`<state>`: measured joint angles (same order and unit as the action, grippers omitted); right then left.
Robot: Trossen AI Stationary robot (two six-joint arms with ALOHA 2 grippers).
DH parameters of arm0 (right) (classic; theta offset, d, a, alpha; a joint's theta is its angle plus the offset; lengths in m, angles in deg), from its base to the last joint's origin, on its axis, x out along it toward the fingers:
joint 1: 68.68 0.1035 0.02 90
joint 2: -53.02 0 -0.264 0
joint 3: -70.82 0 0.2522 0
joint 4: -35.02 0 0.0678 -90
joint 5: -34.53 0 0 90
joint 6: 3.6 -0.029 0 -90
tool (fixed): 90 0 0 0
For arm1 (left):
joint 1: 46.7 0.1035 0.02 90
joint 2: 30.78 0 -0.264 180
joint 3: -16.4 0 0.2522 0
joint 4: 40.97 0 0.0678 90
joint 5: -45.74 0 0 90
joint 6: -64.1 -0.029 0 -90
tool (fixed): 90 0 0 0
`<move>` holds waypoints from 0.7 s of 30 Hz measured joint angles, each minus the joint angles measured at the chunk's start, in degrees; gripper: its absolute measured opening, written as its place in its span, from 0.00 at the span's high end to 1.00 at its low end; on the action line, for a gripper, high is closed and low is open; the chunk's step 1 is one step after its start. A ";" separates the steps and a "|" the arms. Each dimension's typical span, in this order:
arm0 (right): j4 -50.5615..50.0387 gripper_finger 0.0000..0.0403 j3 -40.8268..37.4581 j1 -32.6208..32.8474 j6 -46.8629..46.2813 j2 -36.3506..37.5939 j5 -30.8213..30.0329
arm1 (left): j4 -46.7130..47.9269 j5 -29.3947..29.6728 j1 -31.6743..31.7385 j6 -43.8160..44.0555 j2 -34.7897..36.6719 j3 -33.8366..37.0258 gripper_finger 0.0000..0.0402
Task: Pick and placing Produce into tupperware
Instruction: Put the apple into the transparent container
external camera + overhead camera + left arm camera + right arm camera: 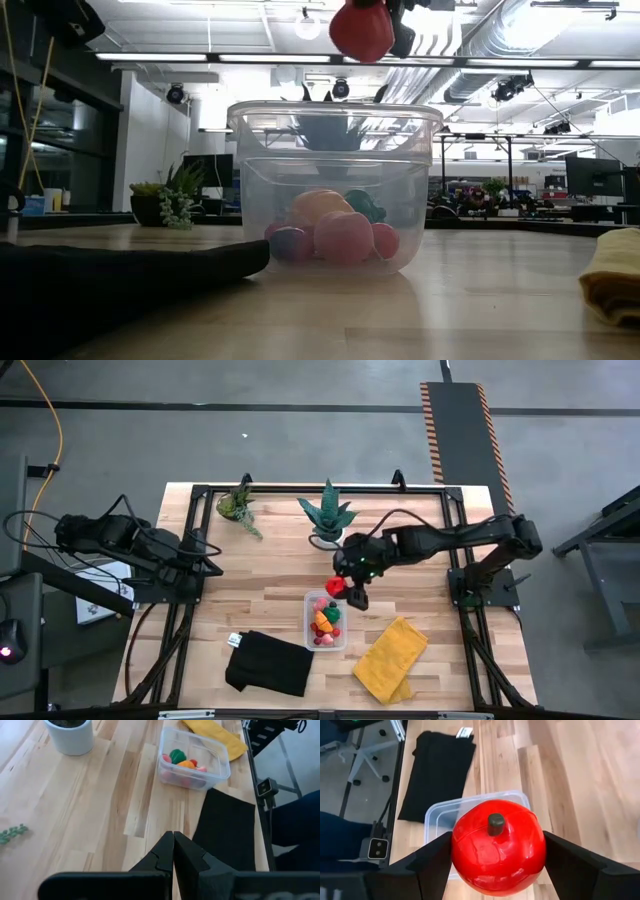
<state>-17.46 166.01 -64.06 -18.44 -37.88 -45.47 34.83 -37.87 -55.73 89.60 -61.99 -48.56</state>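
**Red toy fruit held above the clear container**

I am a robot with 2 dark arms at a wooden table [270, 615]. My right gripper [345, 588] reaches in from the right side of the table and has hold of a round red toy fruit [497, 845] with a short dark stem on top. My 2 fingers [432, 865] press against its opposite sides, spread wide by its girth. I hold it in the air, over the far end of the tupperware [326, 620]; in the low view the red fruit [362, 30] hangs well above the container's rim [335, 115], not touching it.

The tupperware is a small clear rectangular box standing near the middle of the table. Inside it lie several pieces of produce [335, 232]: pink, orange, green and red ones, resting together on the bottom.

A black cloth [270, 663] lies on the table to one side of the container, a folded yellow cloth [392, 658] to the other. 2 potted green plants [327, 515] stand along the far edge of the table.

My left gripper [173, 851] waits over the left side of the table, well apart from the container, its fingers pressed together with nothing between them.
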 joint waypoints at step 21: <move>4.58 0.32 0.00 4.68 -4.66 -9.76 2.93 | 6.09 -0.86 0.00 -0.20 0.03 0.00 1.00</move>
<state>-12.89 166.01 -59.39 -23.11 -47.64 -42.54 40.92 -38.73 -55.74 89.40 -61.96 -48.56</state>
